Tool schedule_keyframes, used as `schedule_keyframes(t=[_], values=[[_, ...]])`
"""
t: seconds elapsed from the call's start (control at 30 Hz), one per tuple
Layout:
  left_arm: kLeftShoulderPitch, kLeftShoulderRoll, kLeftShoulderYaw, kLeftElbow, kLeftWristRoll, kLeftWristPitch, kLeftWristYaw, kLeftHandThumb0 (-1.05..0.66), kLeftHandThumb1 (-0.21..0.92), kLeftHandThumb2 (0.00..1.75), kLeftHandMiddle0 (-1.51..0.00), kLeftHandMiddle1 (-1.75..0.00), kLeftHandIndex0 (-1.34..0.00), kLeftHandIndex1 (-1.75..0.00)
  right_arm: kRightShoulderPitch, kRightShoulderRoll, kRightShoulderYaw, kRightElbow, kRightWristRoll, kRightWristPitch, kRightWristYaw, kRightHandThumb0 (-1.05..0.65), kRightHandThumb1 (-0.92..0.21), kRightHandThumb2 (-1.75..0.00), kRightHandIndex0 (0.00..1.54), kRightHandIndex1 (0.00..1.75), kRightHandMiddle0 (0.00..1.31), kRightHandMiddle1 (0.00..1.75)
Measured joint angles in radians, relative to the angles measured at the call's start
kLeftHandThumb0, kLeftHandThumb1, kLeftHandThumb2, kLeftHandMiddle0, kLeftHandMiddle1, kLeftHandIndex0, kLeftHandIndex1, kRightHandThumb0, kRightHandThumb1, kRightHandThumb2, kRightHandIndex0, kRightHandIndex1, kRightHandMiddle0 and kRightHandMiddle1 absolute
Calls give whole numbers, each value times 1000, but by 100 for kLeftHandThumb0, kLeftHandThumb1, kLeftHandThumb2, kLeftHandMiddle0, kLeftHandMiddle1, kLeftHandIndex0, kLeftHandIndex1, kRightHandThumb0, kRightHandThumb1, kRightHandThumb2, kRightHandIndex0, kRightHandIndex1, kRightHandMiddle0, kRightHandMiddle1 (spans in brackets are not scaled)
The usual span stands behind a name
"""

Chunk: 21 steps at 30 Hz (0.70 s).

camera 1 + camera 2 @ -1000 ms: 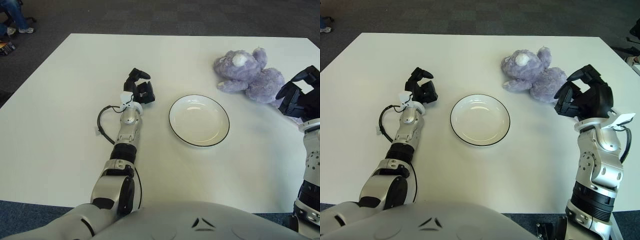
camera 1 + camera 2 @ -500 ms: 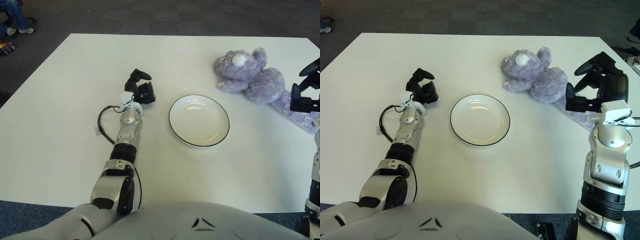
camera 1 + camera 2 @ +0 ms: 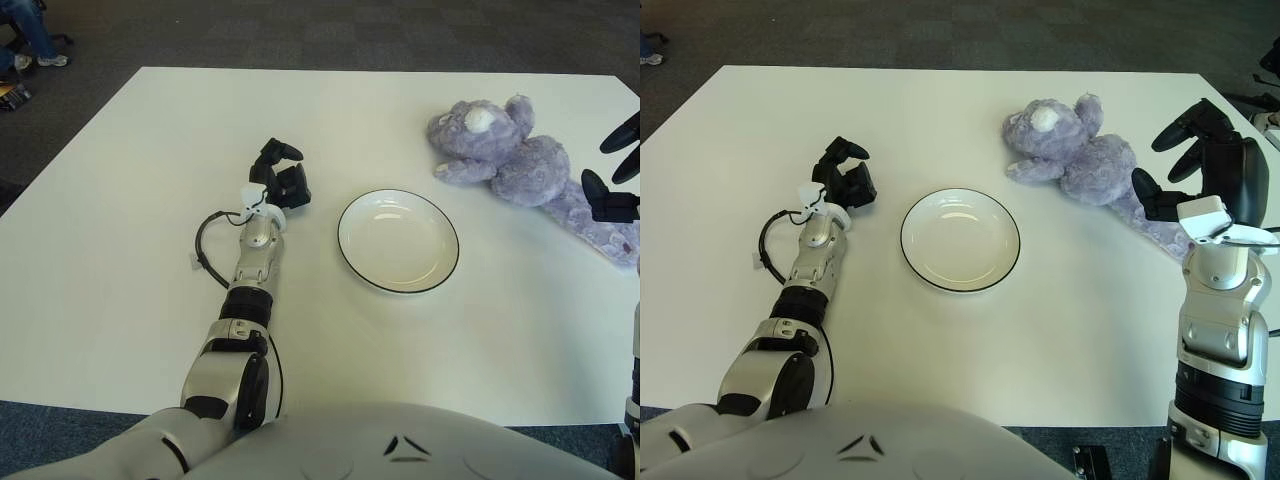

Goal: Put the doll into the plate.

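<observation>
The left hand [image 3: 845, 180] lies out on the white surface [image 3: 940, 360], at about 9 o'clock from the plate [image 3: 960, 240] and clearly apart from it. Its dark fingers are curled in on themselves with nothing between them. A thin black cable [image 3: 765, 250] loops beside its forearm, on the side away from the plate.

The plate is round and white with a dark rim, and it sits flat near the middle of the surface with nothing in it.

The doll [image 3: 1080, 165], a purple plush animal, lies on its side at roughly 2 o'clock from the plate, well outside the rim and not touching it. Its head [image 3: 1050, 125], with a pale patch on the face, points toward 11 o'clock, and its body and legs trail away toward 4 o'clock, ending close to the far right edge of the surface.

The right hand [image 3: 1200, 165] is at 3 o'clock from the doll's body, just beside the plush. Its fingers [image 3: 1180, 125] are spread apart, two raised above the doll's lower end and the thumb low beside it, and they hold nothing. Whether the thumb touches the plush cannot be told. In the left eye view only the tips of this hand show at the right border.
</observation>
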Motion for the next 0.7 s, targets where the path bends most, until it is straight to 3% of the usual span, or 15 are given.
schedule_keyframes(t=[0.07,0.1,0.13,0.2,0.27,0.33,0.43,0.5,0.6,0.7], values=[[0,1,-1,0,0,0,-2,-46,36,127,-118,-175,-58,-175,-2,-12,7,16,-24,1,0,-1,-25,-139,58,174,51,174],[0,1,-1,0,0,0,-3,-46,36,126,-118,-175,-58,-175,-3,-19,10,23,-34,2,0,-9,-31,-130,66,174,50,173],[0,2,-1,1,0,0,-5,-46,37,126,-118,-175,-57,-175,-3,-26,15,31,-52,2,0,-24,-46,-109,84,174,47,170],[0,3,-1,1,0,0,-9,-46,37,125,-118,-175,-57,-175,-3,-47,25,47,-85,2,2,-49,-50,-92,83,174,25,165],[0,3,-2,1,0,0,-11,-46,37,124,-118,-175,-56,-175,-2,-75,37,61,-113,3,16,-64,-55,-77,76,175,13,158],[0,3,-3,1,0,0,-12,-46,38,123,-117,-175,-56,-175,-2,-102,46,68,-138,7,35,-77,-60,-67,51,175,5,136],[0,4,-5,1,0,0,-15,-46,39,123,-117,-175,-55,-175,2,-144,61,68,-164,24,85,-87,-66,-56,17,117,2,114],[0,4,-7,1,1,0,-16,-45,39,123,-116,-175,-55,-175,4,-168,70,68,-173,41,122,-91,-70,-50,9,93,1,103],[0,4,-8,2,1,0,-16,-45,39,122,-116,-175,-55,-175,4,-192,78,68,-175,62,170,-95,-74,-42,3,69,0,88],[1,4,-9,2,1,0,-16,-45,39,122,-115,-175,-55,-175,2,-207,88,68,-174,79,205,-97,-76,-38,1,57,0,73]])
